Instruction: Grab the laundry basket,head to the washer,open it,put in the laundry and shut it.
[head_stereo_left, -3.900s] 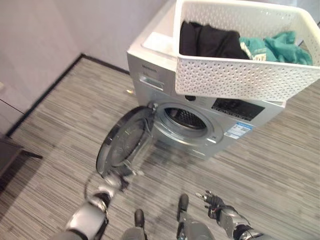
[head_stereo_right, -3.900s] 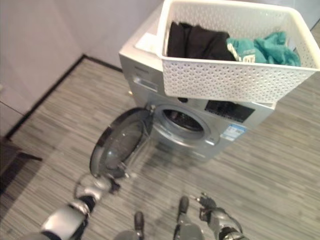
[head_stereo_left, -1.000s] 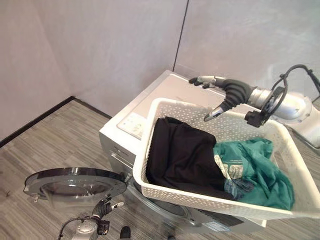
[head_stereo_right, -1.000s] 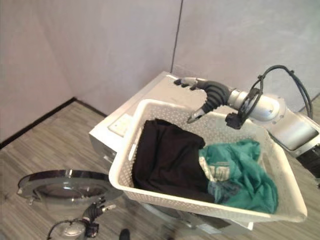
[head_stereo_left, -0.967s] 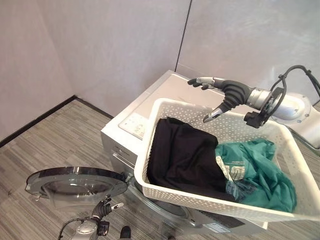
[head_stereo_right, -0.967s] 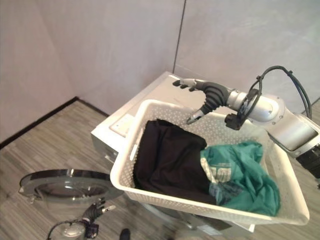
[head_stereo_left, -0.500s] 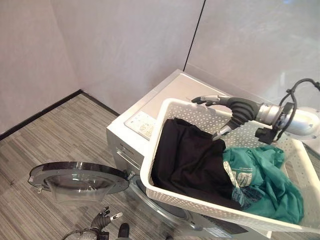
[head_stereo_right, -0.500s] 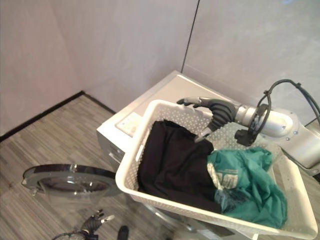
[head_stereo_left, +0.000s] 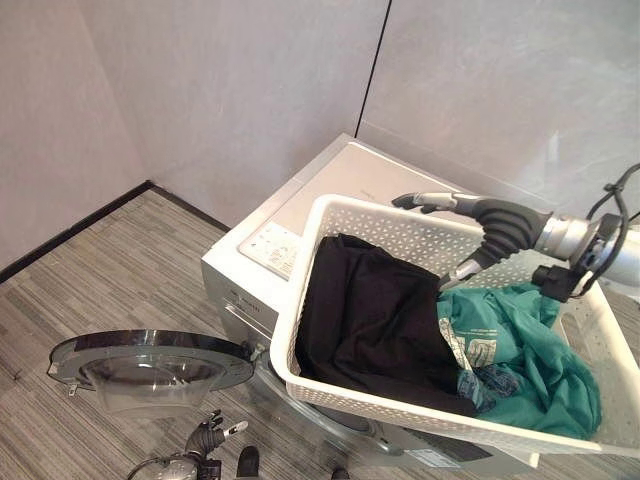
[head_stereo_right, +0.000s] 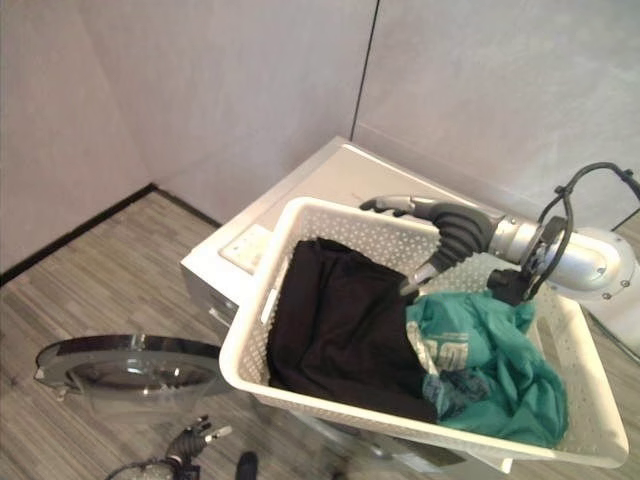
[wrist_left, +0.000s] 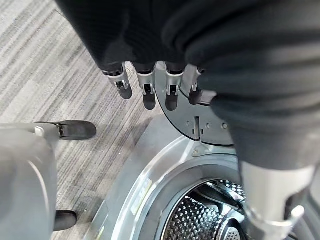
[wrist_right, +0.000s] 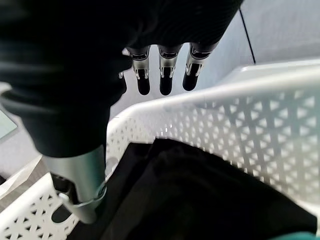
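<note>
The white perforated laundry basket (head_stereo_left: 400, 415) sits on top of the silver washer (head_stereo_left: 330, 190). It holds a black garment (head_stereo_left: 370, 320) on its left and a teal garment (head_stereo_left: 520, 350) on its right. My right hand (head_stereo_left: 485, 215) hovers open over the basket's far rim. Its fingers (wrist_right: 165, 75) are straight, and the thumb points down beside the black garment (wrist_right: 200, 190), holding nothing. The washer's round door (head_stereo_left: 150, 350) is swung wide open, baring the drum (wrist_left: 200, 220). My left hand (head_stereo_left: 205, 438) hangs low in front of the washer, with straight fingers (wrist_left: 145, 90) and nothing in it.
Grey walls meet in a corner to the left of the washer. Striped grey flooring (head_stereo_left: 90, 290) lies free to the left. The open door juts out over the floor at the washer's front left.
My right hand has come up from low in front of the washer to the basket's far rim, its thumb now inside by the black garment. The left hand stays low. The camera has shifted a lot.
</note>
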